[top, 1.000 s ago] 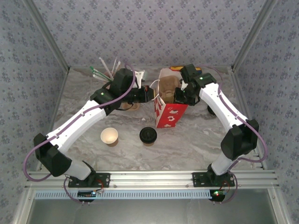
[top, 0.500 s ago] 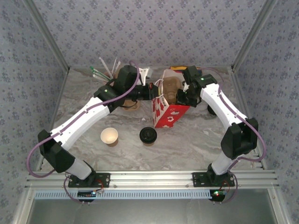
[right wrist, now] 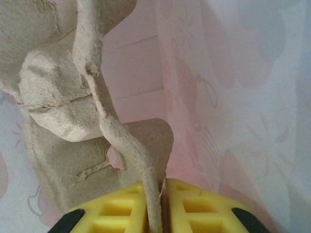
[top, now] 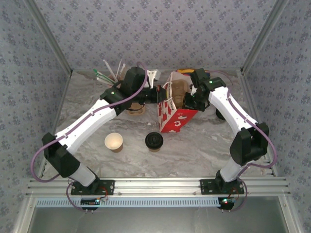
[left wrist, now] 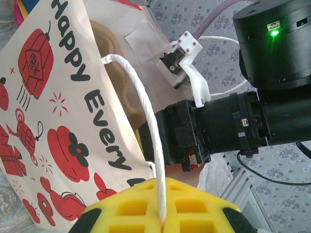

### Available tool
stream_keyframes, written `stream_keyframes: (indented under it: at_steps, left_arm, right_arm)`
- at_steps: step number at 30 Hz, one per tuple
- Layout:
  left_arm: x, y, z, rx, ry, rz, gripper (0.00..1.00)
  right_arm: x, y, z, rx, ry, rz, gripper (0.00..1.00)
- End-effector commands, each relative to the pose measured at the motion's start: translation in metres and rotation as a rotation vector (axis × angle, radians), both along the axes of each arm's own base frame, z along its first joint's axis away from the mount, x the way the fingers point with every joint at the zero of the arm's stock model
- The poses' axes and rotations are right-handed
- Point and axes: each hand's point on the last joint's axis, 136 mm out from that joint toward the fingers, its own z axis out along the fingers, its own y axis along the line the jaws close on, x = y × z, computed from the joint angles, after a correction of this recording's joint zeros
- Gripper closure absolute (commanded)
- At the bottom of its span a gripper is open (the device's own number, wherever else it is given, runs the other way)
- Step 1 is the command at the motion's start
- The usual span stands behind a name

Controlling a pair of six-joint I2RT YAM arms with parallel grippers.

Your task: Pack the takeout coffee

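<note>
Found the takeout coffee [top: 154, 141] upright on the counter [top: 194, 150], low centre of the overhead view, black lid on, well apart from both claws. Saw a lidless paper cup [top: 113, 141] to its left, also upright, cream inside showing. Noted a gift bag [top: 177, 119] behind the coffee, just above centre of that frame, leaning, mouth open, with a pulp tray [right wrist: 53, 97] standing inside. Spotted a bunch of straws [top: 108, 72] at the upper left, near the back wall. Found both claws at the bag's mouth, one on either side. Found the left claw [left wrist: 163, 218] clenched on the bag's white cord handle [left wrist: 146, 107], cord pinched between yellow pads. Found the right claw [right wrist: 156, 208] grasping a thin wall of the pulp tray, pads pressed to both faces of it, inside the bag. Read "Happy Every" in black letters on the bag's pale face, the rest cut off behind the pads; red drawings around the lettering, among them a lantern and wrapped boxes. Noticed a green light [left wrist: 273, 33] lit on a black housing [left wrist: 277, 58], upper right of the left wrist view.
</note>
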Motion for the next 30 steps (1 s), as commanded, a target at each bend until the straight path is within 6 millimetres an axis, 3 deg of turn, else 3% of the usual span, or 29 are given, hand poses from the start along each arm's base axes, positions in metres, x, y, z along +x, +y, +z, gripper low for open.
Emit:
stream_keyframes:
  at_steps: [1, 13, 16, 30]
  left_arm:
    - [-0.004, -0.009, 0.020, -0.043, -0.032, -0.035, 1.00]
    - [-0.003, -0.009, 0.017, -0.040, -0.026, -0.036, 1.00]
    - [-0.004, -0.009, 0.016, -0.038, -0.025, -0.038, 1.00]
    - [-0.004, -0.010, 0.012, -0.031, -0.017, -0.041, 1.00]
  right_arm:
    - [-0.003, -0.003, -0.003, 0.001, 0.028, -0.013, 0.83]
    - [-0.005, -0.007, -0.004, -0.030, 0.037, -0.011, 0.75]
    - [-0.006, -0.009, -0.005, -0.049, 0.041, -0.012, 0.65]
    - [-0.003, -0.010, 0.007, -0.118, 0.018, -0.004, 0.52]
